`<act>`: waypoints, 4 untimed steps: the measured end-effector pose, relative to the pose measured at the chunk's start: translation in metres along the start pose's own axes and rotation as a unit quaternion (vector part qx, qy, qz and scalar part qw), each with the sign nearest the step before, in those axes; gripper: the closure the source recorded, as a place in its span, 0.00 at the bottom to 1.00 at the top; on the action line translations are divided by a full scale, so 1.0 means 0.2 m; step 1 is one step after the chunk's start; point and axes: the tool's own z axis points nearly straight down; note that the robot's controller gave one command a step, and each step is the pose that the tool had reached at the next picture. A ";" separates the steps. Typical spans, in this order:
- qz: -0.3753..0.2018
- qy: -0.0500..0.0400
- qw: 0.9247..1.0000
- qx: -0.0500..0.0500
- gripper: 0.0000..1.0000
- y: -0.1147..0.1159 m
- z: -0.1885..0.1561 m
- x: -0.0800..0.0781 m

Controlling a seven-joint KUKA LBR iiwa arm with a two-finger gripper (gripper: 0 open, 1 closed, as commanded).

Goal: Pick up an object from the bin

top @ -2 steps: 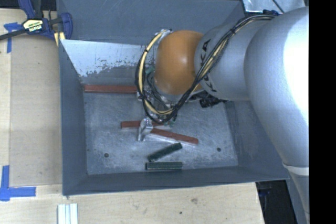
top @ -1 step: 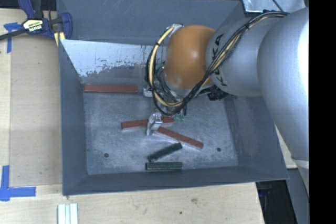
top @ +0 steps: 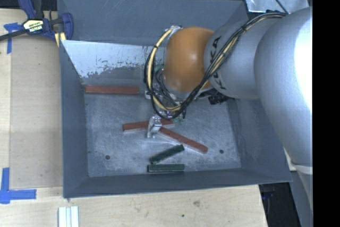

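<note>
Gripper (top: 154,128), small and metallic, hangs below the robot's orange wrist cover (top: 183,58) and sits low over the middle of the grey bin (top: 74,114). It is at the spot where two reddish-brown flat sticks meet. One stick (top: 134,126) runs off to the left, and the other (top: 186,141) slants away to the right and toward the front. From this angle it cannot be told whether the gripper is spread or closed, or whether it has either stick.

A third reddish-brown stick (top: 111,90) lies well apart by the back wall. Two dark green sticks lie nearer the front. One (top: 166,153) is slanted, just beside the right-hand brown stick, and the other (top: 166,168) is along the front wall.

This looks like the grasping step, down at the floor of the bin. The next move likely calls for a firm hold on one thin, flat stick, then a straight lift clear of its neighbour.
</note>
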 end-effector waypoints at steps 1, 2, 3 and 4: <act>-0.013 -0.004 1.000 -0.005 1.00 0.01 -0.02 -0.04; -0.015 -0.004 1.000 -0.005 1.00 -0.01 -0.02 -0.04; -0.015 -0.001 1.000 -0.004 1.00 -0.01 -0.03 -0.04; -0.015 0.002 1.000 -0.002 1.00 -0.01 -0.05 -0.04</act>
